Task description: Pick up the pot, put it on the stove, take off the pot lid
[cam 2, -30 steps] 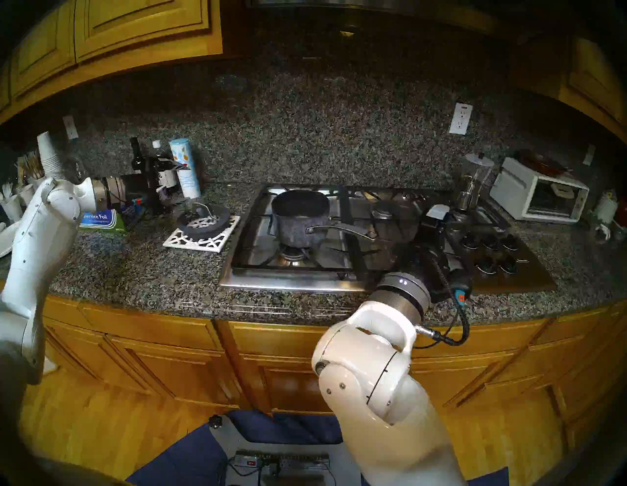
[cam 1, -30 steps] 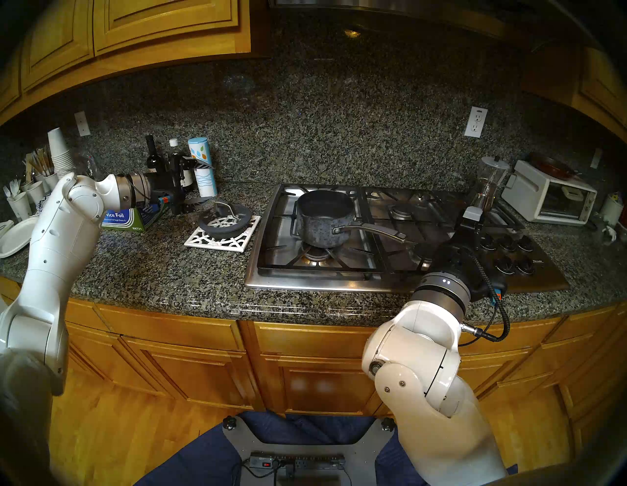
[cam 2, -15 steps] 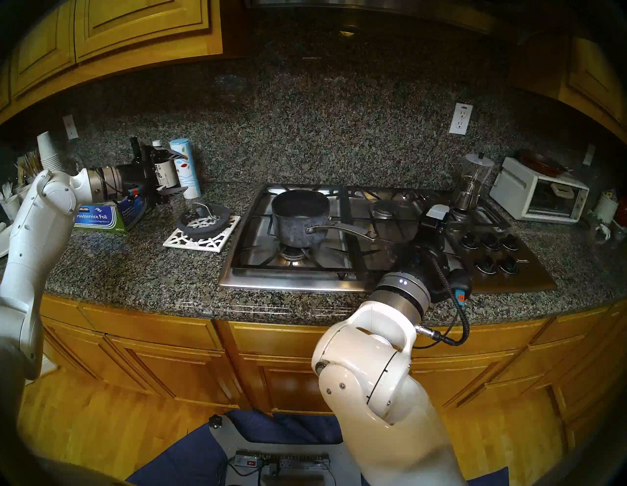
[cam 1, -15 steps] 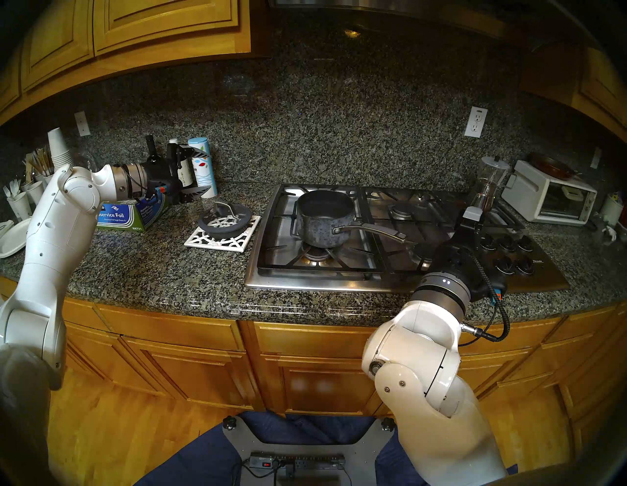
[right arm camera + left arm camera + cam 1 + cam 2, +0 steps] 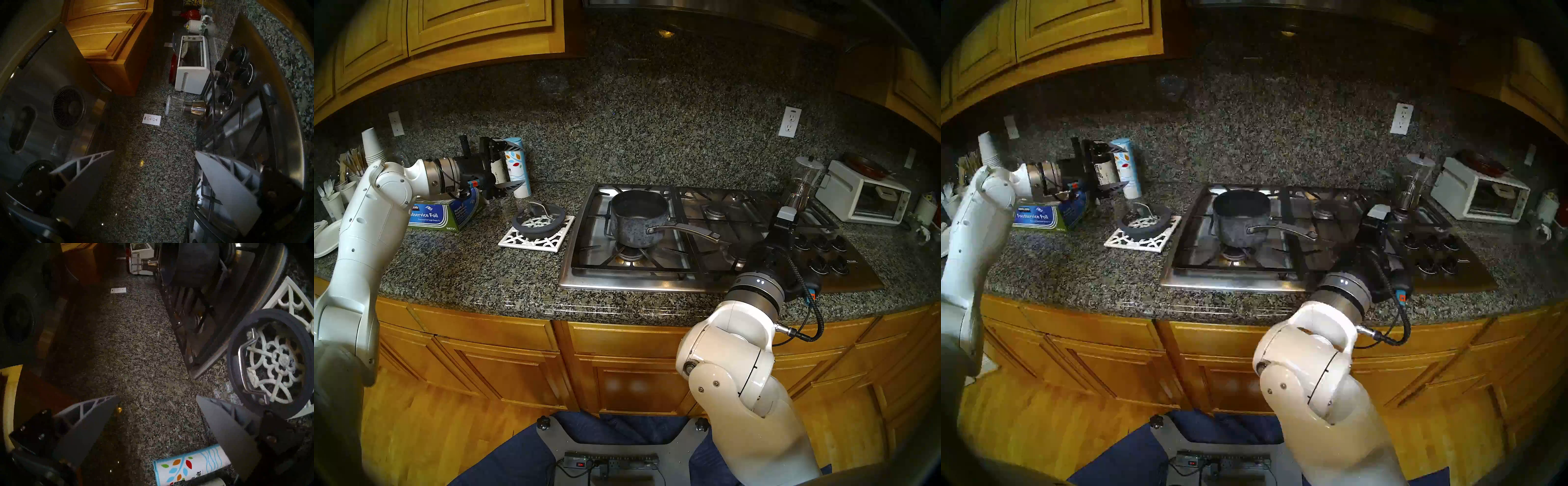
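The dark grey mottled pot stands uncovered on the front left burner of the stove, its long handle pointing right. The glass pot lid lies on a white lattice trivet left of the stove. My left gripper hovers open and empty above and behind-left of the lid, in front of the bottles. My right gripper is open and empty above the stove's right side near the knobs, right of the pot handle's end.
Bottles and a salt canister stand at the back left, beside a foil box, paper cups and plates. A glass coffee pot stands on the back right of the stove, and a white toaster oven sits right of the stove. Cabinets and a range hood hang overhead.
My left gripper has risen, staying open. The right arm, pot and lid have not moved.
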You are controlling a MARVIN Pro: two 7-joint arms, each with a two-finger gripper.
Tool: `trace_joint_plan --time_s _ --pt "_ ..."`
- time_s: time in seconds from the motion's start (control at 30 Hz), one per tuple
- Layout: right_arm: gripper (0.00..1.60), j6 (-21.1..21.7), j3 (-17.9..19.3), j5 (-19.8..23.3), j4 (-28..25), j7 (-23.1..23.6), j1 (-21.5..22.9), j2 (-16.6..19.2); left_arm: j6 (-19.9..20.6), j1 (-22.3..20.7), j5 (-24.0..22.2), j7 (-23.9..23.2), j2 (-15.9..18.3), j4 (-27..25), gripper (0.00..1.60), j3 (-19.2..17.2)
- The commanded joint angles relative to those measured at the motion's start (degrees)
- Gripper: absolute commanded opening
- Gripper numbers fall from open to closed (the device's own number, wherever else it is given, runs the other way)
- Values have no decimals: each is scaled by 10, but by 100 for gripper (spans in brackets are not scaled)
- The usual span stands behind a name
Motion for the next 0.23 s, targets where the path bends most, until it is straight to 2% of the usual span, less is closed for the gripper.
trace_joint_plan --time_s 0.0,0.2 --pt "160 1 0 -11 -14 -47 8 0 1 -30 -18 -1 3 -5 160 -5" --pt "160 1 0 -12 -14 -47 8 0 1 -32 -23 -6 3 -4 160 -4"
